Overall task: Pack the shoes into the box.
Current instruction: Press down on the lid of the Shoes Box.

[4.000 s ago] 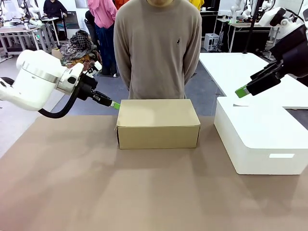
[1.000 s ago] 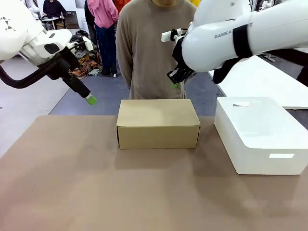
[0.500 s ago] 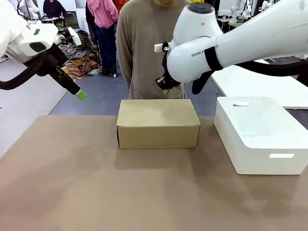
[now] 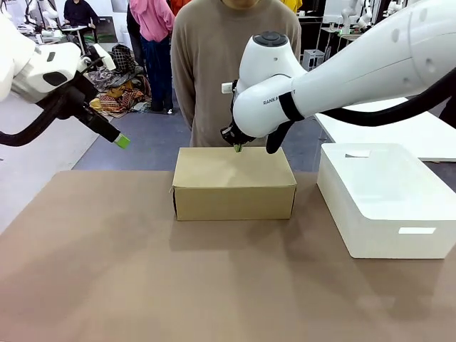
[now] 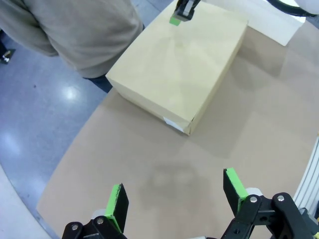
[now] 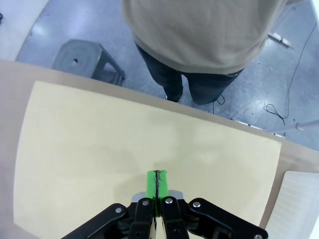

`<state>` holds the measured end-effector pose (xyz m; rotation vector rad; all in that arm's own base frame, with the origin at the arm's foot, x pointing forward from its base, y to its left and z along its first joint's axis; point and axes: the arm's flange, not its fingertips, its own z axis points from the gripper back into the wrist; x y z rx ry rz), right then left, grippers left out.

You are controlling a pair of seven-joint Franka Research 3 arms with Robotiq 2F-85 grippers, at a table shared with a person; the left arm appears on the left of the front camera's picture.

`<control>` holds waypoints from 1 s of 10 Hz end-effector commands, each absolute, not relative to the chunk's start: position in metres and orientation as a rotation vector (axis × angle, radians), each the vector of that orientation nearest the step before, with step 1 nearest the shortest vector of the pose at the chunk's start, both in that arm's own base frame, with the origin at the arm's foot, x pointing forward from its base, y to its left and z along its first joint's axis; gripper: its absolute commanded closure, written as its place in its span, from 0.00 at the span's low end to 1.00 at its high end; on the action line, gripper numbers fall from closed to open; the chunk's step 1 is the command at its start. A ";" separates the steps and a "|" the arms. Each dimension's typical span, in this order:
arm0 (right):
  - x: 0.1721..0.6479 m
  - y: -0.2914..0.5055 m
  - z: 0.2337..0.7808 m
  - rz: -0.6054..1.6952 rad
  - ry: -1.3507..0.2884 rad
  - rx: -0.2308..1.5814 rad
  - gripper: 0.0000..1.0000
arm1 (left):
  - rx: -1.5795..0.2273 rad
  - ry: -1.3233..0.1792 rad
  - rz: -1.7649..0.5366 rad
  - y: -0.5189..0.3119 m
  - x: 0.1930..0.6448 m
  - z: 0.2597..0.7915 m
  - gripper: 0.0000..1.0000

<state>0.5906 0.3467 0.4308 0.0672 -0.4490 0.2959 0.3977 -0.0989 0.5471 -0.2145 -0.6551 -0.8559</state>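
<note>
The box (image 4: 234,182) sat closed on the brown bench (image 4: 142,278), its flat lid down, directly in front of a person (image 4: 234,64) in a tan sweater standing at the bench's far edge. The right tool (image 4: 237,147) hung just over the rear part of the box's lid, its 2 green pads (image 6: 156,185) pressed together with nothing between them. The left tool (image 4: 122,142) was raised well to the left of the box, its pads apart and empty. A larger white box (image 4: 385,206) stood to the right of the box.
</note>
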 end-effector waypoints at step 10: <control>0.577 0.333 0.461 0.252 -0.490 0.102 1.00 | -0.212 -0.647 -0.853 -0.098 0.397 0.550 0.00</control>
